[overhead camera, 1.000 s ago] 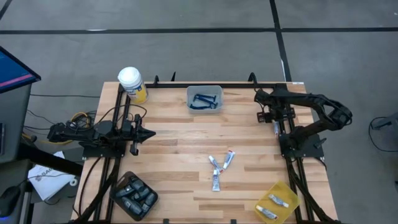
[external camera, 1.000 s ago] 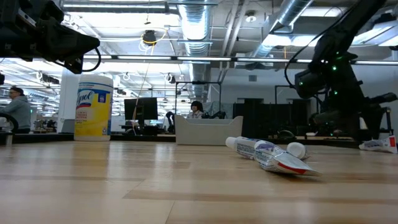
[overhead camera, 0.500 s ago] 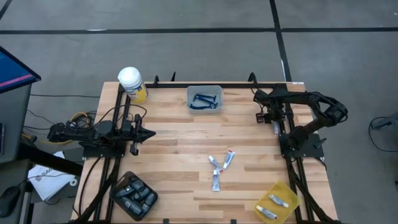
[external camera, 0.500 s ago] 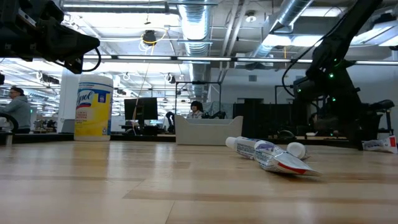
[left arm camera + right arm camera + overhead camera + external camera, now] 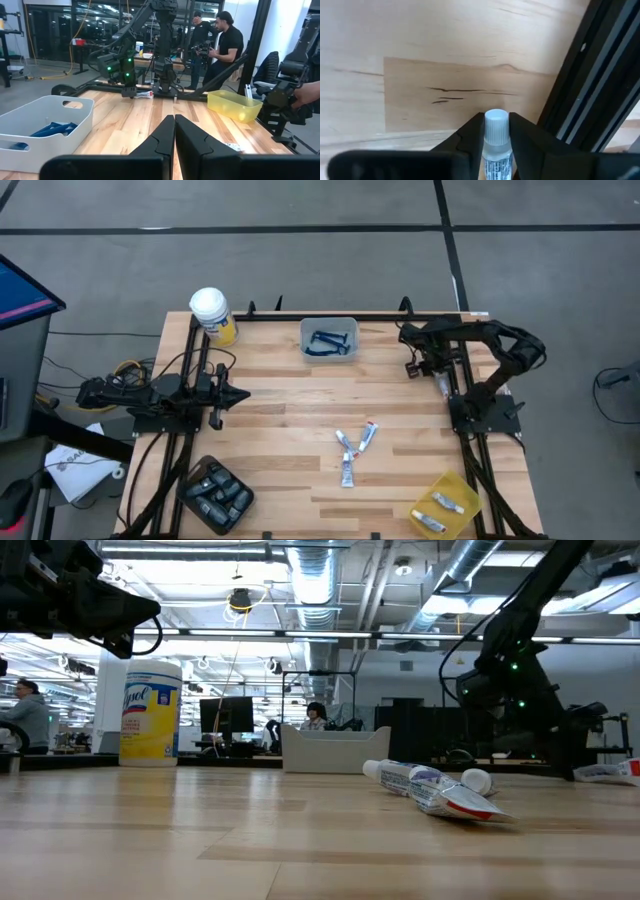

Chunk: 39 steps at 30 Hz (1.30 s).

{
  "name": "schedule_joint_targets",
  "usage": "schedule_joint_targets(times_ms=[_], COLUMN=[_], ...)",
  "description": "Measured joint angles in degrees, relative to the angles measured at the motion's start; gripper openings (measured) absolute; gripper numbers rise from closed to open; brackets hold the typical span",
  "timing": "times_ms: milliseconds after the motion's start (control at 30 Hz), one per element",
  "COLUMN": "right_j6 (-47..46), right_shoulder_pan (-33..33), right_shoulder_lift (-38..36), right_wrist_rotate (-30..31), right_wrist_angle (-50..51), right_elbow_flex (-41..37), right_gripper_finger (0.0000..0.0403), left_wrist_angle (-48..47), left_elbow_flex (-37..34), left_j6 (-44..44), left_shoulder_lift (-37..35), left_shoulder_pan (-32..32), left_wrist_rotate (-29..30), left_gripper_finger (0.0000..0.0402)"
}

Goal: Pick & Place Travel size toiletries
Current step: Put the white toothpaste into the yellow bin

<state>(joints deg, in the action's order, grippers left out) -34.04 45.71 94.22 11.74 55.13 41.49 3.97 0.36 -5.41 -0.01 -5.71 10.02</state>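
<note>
Right claw (image 5: 496, 135) pinches white tube (image 5: 496, 145) between fingers, at the cap, above bench (image 5: 420, 60) near black rail (image 5: 590, 85). Tube looks light, soft-walled, slick; grip near stiff cap shoulder seems safest. Left claw (image 5: 174, 131) closed, idle.

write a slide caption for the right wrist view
Right gripper closed around a white-capped tube above the wooden table.
</note>
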Motion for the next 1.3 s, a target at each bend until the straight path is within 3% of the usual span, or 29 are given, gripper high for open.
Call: schedule_joint_targets(times_ms=[333, 700, 1067, 1300], right_j6=[2.8, 5.1, 8.9, 12.6], right_shoulder_pan=[-2.9, -8.0, -19.5, -28.2], right_shoulder_lift=[0.2, 0.4, 0.1, -6.5], right_wrist_rotate=[0.6, -4.0, -12.7, -15.2], right_wrist_angle=[0.8, -1.0, -3.8, -9.1], right_elbow_flex=[1.0, 7.0, 19.2, 27.1], right_gripper_finger=[0.0045, 0.0044, 0.0044, 0.0044], left_wrist_angle=[0.0, 0.0, 0.0, 0.0], left_elbow_flex=[0.0, 0.0, 0.0, 0.0], left_j6=[0.0, 0.0, 0.0, 0.0], left_shoulder_lift=[0.0, 0.0, 0.0, 0.0], left_shoulder_pan=[0.0, 0.0, 0.0, 0.0], left_wrist_rotate=[0.0, 0.0, 0.0, 0.0], left_gripper_finger=[0.0008, 0.0008, 0.0008, 0.0008])
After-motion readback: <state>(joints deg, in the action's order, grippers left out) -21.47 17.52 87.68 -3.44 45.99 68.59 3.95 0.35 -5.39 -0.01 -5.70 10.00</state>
